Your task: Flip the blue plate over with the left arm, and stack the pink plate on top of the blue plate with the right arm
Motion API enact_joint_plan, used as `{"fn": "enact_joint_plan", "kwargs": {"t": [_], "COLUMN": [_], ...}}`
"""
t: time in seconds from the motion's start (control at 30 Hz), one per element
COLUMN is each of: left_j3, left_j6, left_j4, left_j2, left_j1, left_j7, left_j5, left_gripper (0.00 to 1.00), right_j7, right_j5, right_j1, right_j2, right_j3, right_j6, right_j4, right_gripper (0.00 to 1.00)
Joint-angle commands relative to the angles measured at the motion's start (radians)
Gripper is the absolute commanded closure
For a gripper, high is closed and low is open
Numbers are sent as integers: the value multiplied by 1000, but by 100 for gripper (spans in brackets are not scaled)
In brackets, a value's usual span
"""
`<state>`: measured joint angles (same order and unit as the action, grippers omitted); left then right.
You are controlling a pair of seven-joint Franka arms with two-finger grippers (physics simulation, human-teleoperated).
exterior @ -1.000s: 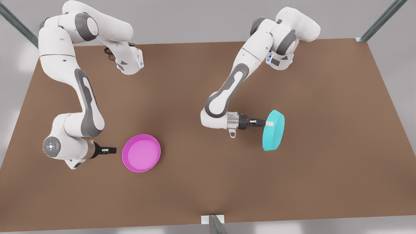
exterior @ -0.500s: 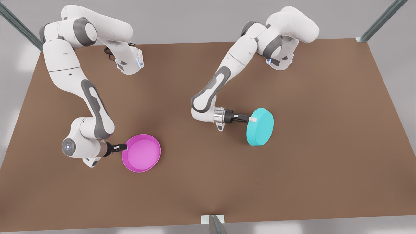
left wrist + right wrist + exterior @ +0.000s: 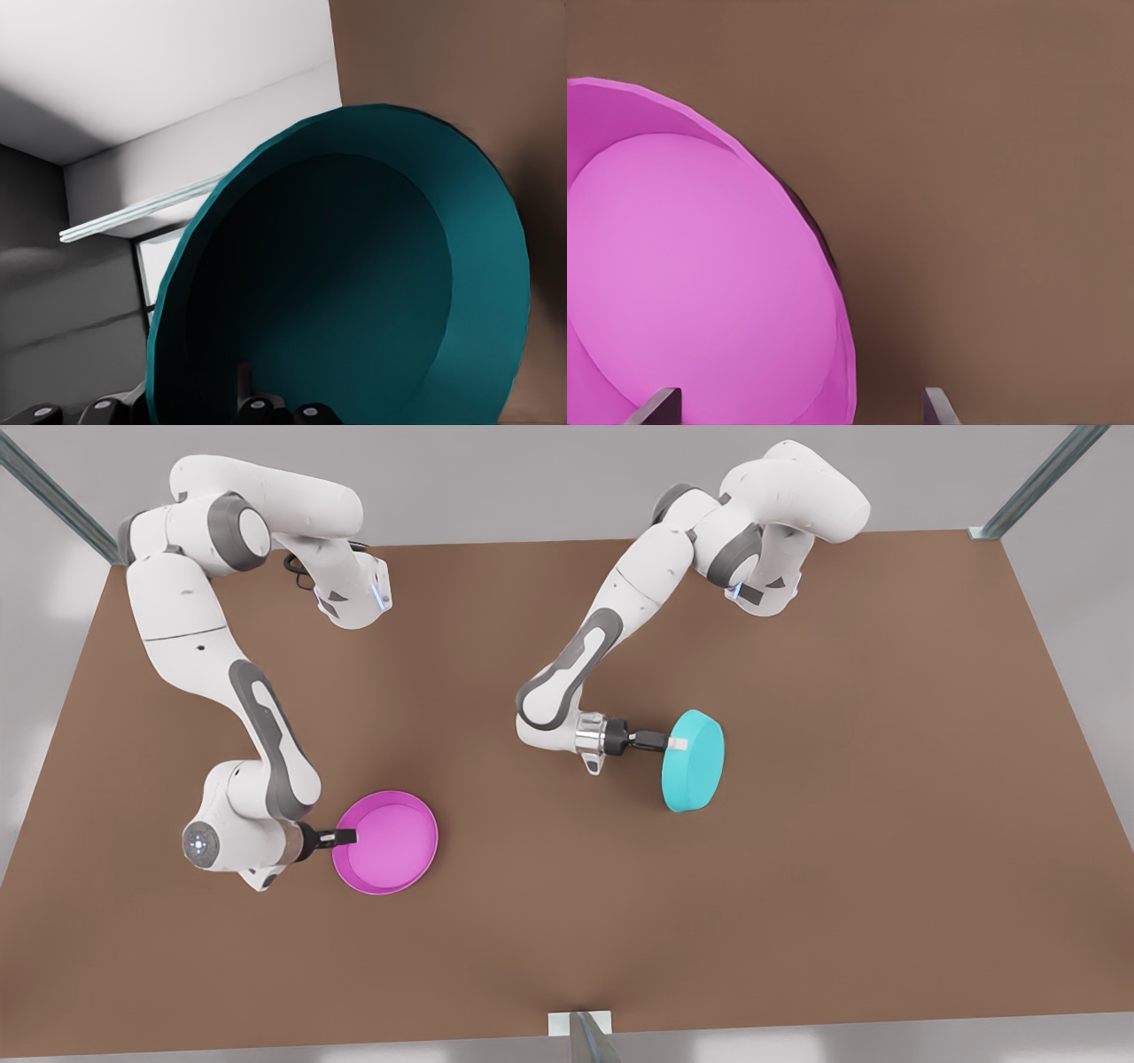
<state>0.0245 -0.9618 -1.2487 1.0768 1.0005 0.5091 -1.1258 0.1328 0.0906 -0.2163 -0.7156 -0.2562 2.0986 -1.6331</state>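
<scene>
Cyan blue plate [image 3: 695,766], magenta pink plate [image 3: 390,843], plain brown table [image 3: 797,886].

The blue plate [image 3: 694,762] pinched in my left hand [image 3: 675,742] looks like smooth matt plastic, darker inside its hollow. The pink plate [image 3: 386,841] at my right hand [image 3: 349,836] has the same smooth plastic look, its inside paler. The surface [image 3: 567,903] is a flat, matt brown board. My arms wear glossy white shells with grey covers, and my left wrist has a shiny metal ring [image 3: 588,735].
</scene>
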Motion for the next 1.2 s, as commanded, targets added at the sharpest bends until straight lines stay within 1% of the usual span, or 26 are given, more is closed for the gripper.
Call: {"fn": "enact_joint_plan", "kwargs": {"t": [0.0, 0.13, 0.33, 0.4, 0.53, 0.6, 0.7, 0.77, 0.83, 0.87, 0.93, 1.0, 1.07, 1.1, 1.17], "left_j3": [0, 0, -1, -1, 0, 2, 8, 2, 2, 3, 2, 8, 3, 2, 2], "left_j6": [0, 8, -5, -52, -144, -181, -232, -264, -299, -311, -318, -318, -316, -316, -316], "left_j4": [0, 32, 100, 143, 144, 172, 175, 175, 175, 203, 224, 282, 325, 351, 371], "left_j2": [0, 2, 0, 0, -1, -1, -3, -3, -5, -5, -5, -9, -12, -44, -167], "left_j1": [1, 15, 18, 13, 1, 0, -5, -19, -22, -33, -36, -49, -66, -89, -174], "left_j7": [2, 3, 101, 219, 422, 488, 560, 620, 672, 697, 709, 721, 752, 772, 789], "left_j5": [35, 92, 294, 423, 569, 649, 710, 744, 781, 813, 825, 885, 946, 989, 1129], "left_gripper": [0, 0, 0, 0, 0, 0, 0, 0, 0, 0, 0, 0, 0, 0, 0], "right_j7": [1, 1, 4, 13, 7, 7, 17, 19, 19, 19, 19, 19, 19, 19, 19], "right_j5": [0, 0, -2, -3, -3, -3, -5, -5, -5, -5, -5, -5, -5, -6, -5], "right_j1": [0, 22, 25, 23, 23, 23, 23, 23, 20, 20, 20, 20, 20, 22, 22], "right_j2": [-4, -38, -64, -82, -88, -91, -93, -93, -93, -93, -93, -93, -94, -97, -99], "right_j3": [0, 8, 8, 8, 8, 9, 8, 8, 8, 8, 9, 8, 8, 8, 8], "right_j6": [0, -35, -34, -26, -20, -20, -20, -22, -20, -22, -22, -22, -22, -22, -22], "right_j4": [2, 65, 81, 82, 82, 82, 82, 82, 82, 82, 82, 82, 82, 82, 82], "right_gripper": [0, 0, 0, 0, 0, 0, 14, 19, 20, 21, 25, 30, 31, 32, 33]}}
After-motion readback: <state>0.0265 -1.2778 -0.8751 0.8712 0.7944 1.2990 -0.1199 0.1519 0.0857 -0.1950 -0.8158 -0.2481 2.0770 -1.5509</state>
